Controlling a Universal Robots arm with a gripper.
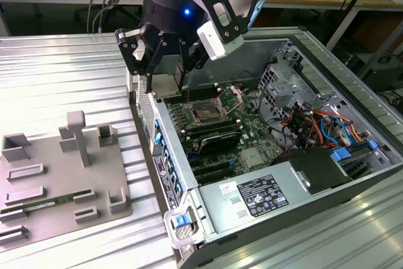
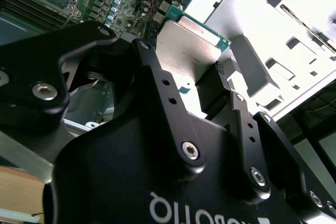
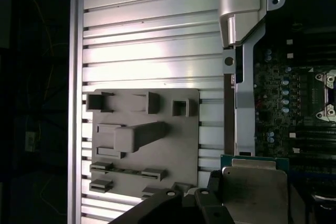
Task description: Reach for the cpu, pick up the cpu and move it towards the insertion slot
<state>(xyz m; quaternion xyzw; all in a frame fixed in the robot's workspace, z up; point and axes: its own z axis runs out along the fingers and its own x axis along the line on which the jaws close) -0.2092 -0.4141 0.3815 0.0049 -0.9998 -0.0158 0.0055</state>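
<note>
You have the cpu (image 1: 165, 86) pinched between the jaws of the gripper (image 1: 167, 82), held in the air and well apart from the grey tray (image 1: 63, 174). In the exterior view it hangs over the case (image 1: 252, 201) wall nearest the tray, just at the motherboard's (image 1: 217, 149) edge. The slot (image 1: 208, 113) lies below it, toward the exterior view's right, not touching the chip. In the second wrist view one of the fingers (image 2: 215, 85) presses the cpu's (image 2: 191, 38) side, and its silver top and green rim show. In the first wrist view the cpu (image 3: 254, 190) sits beside the case wall.
</note>
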